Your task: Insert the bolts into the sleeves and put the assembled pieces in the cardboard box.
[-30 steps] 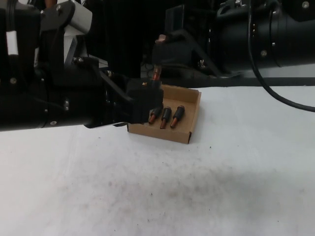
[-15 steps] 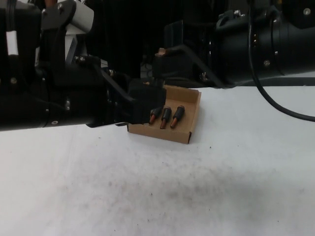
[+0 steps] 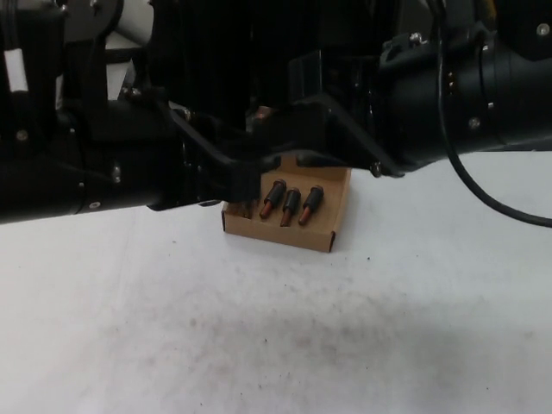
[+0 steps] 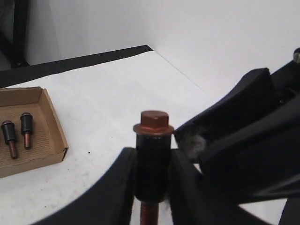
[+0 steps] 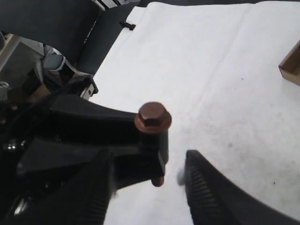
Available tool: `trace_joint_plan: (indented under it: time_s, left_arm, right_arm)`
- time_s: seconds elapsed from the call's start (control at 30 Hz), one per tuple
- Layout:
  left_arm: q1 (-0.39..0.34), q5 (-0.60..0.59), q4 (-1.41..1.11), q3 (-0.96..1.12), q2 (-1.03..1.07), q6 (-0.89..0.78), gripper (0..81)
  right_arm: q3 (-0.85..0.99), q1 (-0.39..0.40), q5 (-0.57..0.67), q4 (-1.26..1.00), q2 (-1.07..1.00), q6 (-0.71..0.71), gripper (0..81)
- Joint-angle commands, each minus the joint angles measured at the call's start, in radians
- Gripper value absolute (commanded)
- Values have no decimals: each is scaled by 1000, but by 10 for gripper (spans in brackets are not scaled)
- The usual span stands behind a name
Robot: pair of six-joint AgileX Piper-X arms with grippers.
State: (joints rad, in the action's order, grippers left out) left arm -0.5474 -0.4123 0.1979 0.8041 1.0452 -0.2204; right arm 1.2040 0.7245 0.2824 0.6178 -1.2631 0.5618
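Observation:
A black sleeve (image 4: 151,164) with a copper bolt (image 4: 151,123) seated in it, hex head up, is pinched between my left gripper's (image 4: 152,161) shut fingers. My right gripper (image 5: 149,159) stands open, one finger (image 5: 206,187) on each side of the same sleeve (image 5: 160,145) and bolt head (image 5: 153,117), apart from both. From the high view the bolt head (image 3: 261,112) shows between the two arms, above the near left end of the cardboard box (image 3: 332,233). Four assembled pieces (image 3: 291,205) lie side by side in the box (image 4: 49,140).
The box stands at the back middle of the white bench (image 3: 345,328), close to a dark strip along its far edge. The black arm bodies hang low over the box from left and right. The bench in front is bare and smudged.
The right arm has come in from the right and down to the left gripper. The copper bolt head has dropped lower. The left gripper has shifted slightly, uncovering the third piece in the box.

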Motion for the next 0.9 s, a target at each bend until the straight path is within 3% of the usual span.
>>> trace_joint_plan:
  time_s: [0.0,0.27,0.47,0.63,0.77,0.87]
  left_arm:
    - [1,4,-30,11,-13,4,8]
    - [10,90,-32,11,-5,114,8]
    - [85,88,-146,24,104,142,8]
    - [147,28,-170,133,321,162,8]
    - [160,-10,-173,251,509,190,8]
    - [160,-54,-171,361,659,191,8]
  right_arm:
    - [11,4,-4,31,12,-14,449]
    - [11,-37,-63,116,96,-76,449]
    - [11,-121,-65,195,188,-138,424]
    - [11,-155,-61,342,244,-248,256]
    - [11,-189,-61,427,263,-338,20]
    - [11,-220,-61,466,263,-398,4]
